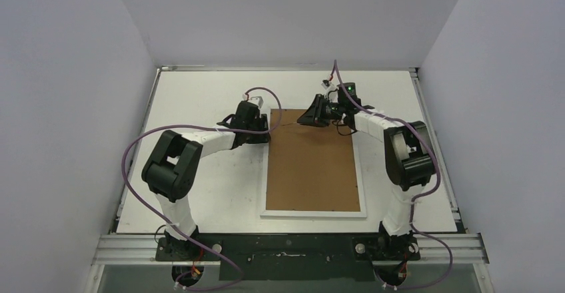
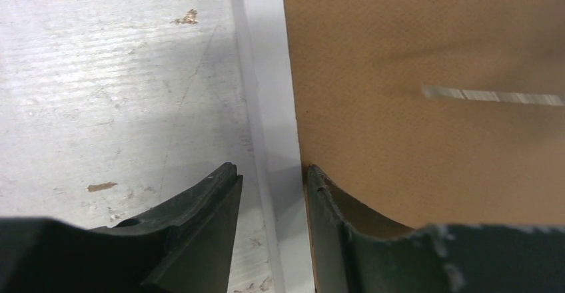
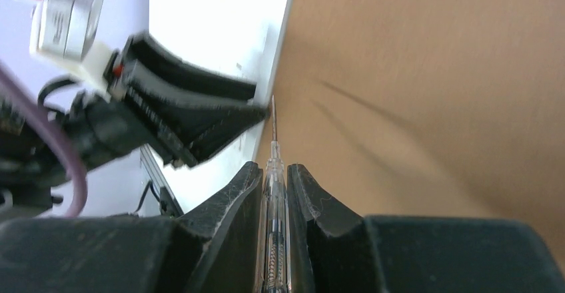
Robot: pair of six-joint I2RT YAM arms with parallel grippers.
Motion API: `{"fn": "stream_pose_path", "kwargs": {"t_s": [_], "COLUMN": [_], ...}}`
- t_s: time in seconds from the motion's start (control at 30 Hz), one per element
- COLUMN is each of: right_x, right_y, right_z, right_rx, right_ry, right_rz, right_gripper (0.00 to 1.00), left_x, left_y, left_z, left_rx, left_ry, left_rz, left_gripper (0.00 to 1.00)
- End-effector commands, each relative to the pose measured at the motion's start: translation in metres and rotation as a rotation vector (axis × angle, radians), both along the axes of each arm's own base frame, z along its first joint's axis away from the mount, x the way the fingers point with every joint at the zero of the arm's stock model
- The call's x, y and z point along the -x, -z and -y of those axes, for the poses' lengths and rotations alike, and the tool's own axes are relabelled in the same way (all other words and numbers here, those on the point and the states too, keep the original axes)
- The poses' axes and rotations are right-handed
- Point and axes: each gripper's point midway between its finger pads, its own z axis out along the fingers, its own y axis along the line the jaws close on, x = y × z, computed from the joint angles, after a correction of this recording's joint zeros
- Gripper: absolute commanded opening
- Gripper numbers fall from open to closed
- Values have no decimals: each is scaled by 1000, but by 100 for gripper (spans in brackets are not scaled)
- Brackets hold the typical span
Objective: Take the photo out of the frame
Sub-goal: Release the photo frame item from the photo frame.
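The frame [image 1: 313,166] lies face down on the table, brown back up, with a narrow white border [image 2: 273,106]. The photo is hidden. My left gripper [image 1: 265,132] is at the frame's far left edge. In the left wrist view its jaws [image 2: 273,173] straddle the white border, one finger on the table side and one against the brown back's edge, with a gap still showing. My right gripper [image 3: 273,170] is shut on a clear slim screwdriver [image 3: 274,150]. The screwdriver's tip points at the frame's left edge, close to the left gripper's fingers [image 3: 206,116].
The white table [image 1: 200,93] has grey walls on three sides. A thin silvery shaft [image 2: 493,96] reaches in over the brown back from the right. Both arms crowd the frame's far end. Purple cables loop beside each arm.
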Motion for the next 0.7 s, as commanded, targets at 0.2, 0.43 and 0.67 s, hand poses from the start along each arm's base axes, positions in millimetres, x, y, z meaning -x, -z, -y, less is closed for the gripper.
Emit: {"fn": "stream_pose_path", "kwargs": {"t_s": [0.2, 0.43, 0.67], "right_x": [-82, -100, -98], "right_y": [-1, 12, 19], "right_z": [-23, -29, -35], "right_rx": [-98, -144, -201], "right_ry": [-7, -38, -45], "right_rz": [39, -5, -78], "right_gripper": [5, 5, 5], "left_x": [17, 8, -36], "left_y": [-2, -25, -66], "left_z": [17, 12, -3], "left_rx": [63, 94, 263], "left_ry": [54, 18, -67], "left_rz": [-24, 5, 129], "left_gripper": [35, 58, 60]}}
